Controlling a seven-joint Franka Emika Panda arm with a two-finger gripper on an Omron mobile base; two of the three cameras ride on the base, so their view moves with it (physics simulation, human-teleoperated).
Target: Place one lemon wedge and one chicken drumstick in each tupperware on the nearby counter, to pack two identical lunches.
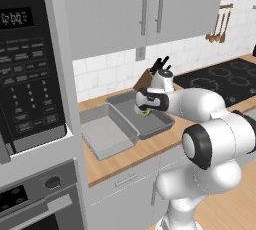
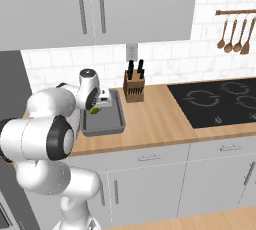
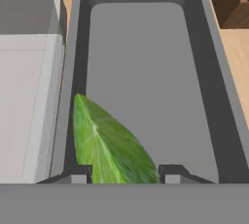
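The tool point(image 3: 124, 173) grasps a yellow-green crescent lemon wedge point(image 3: 109, 145) above the grey rectangular tupperware point(image 3: 206, 72); probably light, slippery, best pinched mid-body.

My counter point(image 1: 150, 149) carries two grey tupperwares point(image 1: 104, 135) point(image 1: 152, 119) touching side by side; from them, a knife block point(image 2: 133, 88) stands at two o'clock, the cooktop point(image 2: 220, 101) at three.

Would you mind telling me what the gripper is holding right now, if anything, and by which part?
The gripper holds a lemon wedge by its near end, between the two fingertips, above the darker tupperware.
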